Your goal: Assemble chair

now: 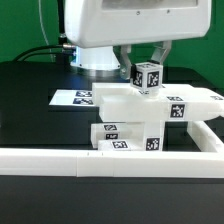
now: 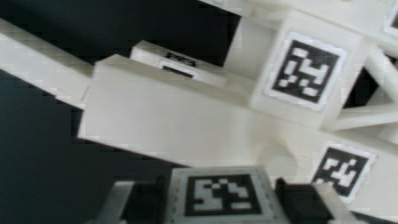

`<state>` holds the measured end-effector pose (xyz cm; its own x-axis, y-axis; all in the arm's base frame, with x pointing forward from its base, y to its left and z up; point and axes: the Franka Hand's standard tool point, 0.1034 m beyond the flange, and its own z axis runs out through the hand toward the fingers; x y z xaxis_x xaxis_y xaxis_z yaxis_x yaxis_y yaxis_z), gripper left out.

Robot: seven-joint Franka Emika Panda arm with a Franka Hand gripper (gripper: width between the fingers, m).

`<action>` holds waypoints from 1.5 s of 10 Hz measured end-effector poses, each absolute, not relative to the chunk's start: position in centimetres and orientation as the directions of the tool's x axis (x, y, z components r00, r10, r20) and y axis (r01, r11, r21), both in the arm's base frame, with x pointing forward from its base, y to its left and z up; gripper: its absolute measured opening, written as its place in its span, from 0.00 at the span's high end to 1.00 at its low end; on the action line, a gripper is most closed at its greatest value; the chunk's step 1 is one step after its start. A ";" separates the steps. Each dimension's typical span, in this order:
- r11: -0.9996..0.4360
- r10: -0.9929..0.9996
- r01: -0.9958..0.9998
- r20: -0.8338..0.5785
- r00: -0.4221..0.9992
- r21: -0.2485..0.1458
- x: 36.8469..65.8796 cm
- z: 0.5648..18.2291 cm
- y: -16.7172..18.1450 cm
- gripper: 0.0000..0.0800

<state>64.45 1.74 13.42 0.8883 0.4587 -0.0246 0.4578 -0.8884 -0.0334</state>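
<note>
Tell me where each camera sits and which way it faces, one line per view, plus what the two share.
Exterior view: off the arm, low beside the table, looking level over the white rail at the chair pieces; the arm and its gripper show above them.
Wrist view: on the wrist, looking down past its own fingers onto the chair pieces.
Shared: the tagged cube block gripped between the fingers, with the white pieces under it.
</note>
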 end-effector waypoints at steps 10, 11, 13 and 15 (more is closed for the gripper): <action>-0.887 0.462 0.461 -0.016 0.887 -0.035 63.0 12.8 3.1 0.64; -0.887 0.461 0.461 -0.012 0.887 -0.035 63.1 12.8 3.5 0.64; -0.888 0.460 0.459 -0.012 0.888 -0.035 63.1 12.8 3.5 0.64; -0.891 0.453 0.452 -0.012 0.892 -0.035 63.1 12.8 3.7 0.64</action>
<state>63.08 3.66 12.77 0.8915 0.4528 -0.0123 0.4521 -0.8913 -0.0349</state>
